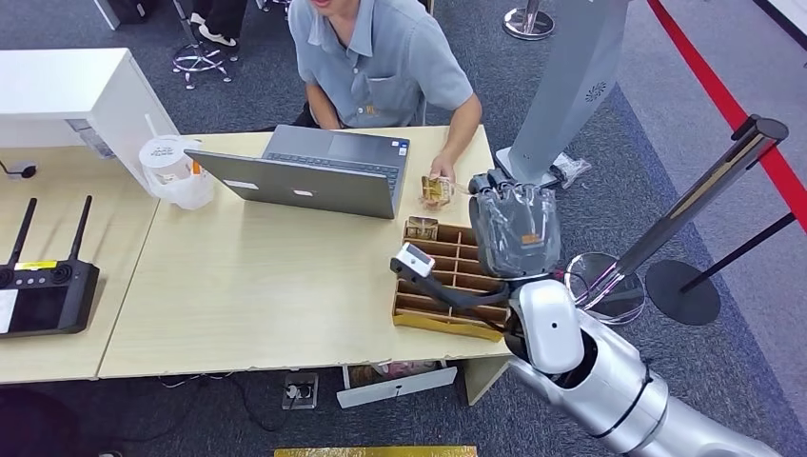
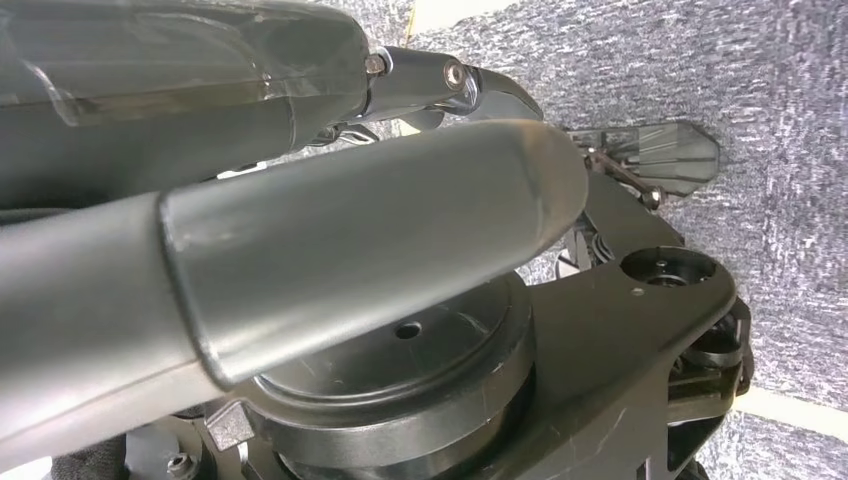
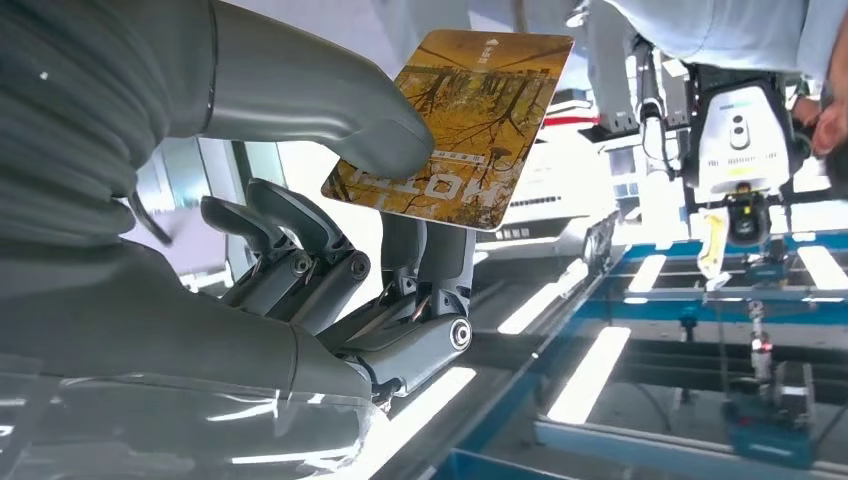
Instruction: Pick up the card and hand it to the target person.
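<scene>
Right wrist view: the right robot hand (image 3: 330,250) pinches a yellow card (image 3: 455,125) between thumb and fingers.
Head view: the same hand is raised over the wooden divider tray (image 1: 447,286) at the tabletop (image 1: 247,286) edge.
Person: a hand (image 1: 440,181) reaches toward it, beside the laptop (image 1: 314,171).
Left robot hand (image 2: 300,260): hangs near the floor; grip cannot be told.

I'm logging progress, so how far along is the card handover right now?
Pickup looks done: the right hand pinches the card between thumb and fingers. In hand: it is raised near the person's hand beside the laptop. Left: the person taking it.
</scene>
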Motion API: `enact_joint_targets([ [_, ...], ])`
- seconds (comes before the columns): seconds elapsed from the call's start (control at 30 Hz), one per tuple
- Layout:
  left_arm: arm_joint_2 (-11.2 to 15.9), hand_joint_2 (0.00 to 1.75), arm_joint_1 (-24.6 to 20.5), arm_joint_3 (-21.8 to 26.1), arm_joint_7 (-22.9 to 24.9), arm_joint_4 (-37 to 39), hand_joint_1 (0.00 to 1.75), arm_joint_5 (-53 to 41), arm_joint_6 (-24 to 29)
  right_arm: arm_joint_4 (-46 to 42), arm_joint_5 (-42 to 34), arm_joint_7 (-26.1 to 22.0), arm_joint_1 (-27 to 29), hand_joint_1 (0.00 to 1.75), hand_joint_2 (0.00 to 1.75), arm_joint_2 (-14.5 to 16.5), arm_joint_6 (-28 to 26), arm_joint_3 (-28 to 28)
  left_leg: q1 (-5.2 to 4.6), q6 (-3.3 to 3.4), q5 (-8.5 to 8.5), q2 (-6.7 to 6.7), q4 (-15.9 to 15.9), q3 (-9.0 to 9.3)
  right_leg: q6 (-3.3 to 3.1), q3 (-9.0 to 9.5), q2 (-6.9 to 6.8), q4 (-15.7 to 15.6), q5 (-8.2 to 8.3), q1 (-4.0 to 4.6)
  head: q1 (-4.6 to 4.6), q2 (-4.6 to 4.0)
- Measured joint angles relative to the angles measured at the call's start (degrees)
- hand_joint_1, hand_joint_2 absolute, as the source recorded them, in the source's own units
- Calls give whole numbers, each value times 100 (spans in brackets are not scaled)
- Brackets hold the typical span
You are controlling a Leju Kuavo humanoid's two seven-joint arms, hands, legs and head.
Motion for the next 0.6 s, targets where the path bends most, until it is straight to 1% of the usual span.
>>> enact_joint_targets([
  [0.2, 6, 0, -3, -35, 33, 2, 0, -22, -36, 664, -225, -81, -140, 175, 175, 73, -91, 48, -4, 3, 8, 7, -17, 14, 0, 11, 6, -13, 9, -3, 0, 0],
  [0.4, 13, 0, -9, -81, 53, 8, 0, -62, -59, 1200, -292, -161, -433, 175, 175, 323, 64, 318, -3, 0, 2, 24, -13, 14, -4, 5, 23, -4, 6, -3, 0, 0],
  [0.6, 12, 0, -8, -68, 12, 9, 0, -52, -55, 1495, -549, -206, -600, 175, 175, 502, -132, 417, -1, -2, 0, 26, -12, 10, -8, 2, 27, -1, 4, -1, 0, 0],
])
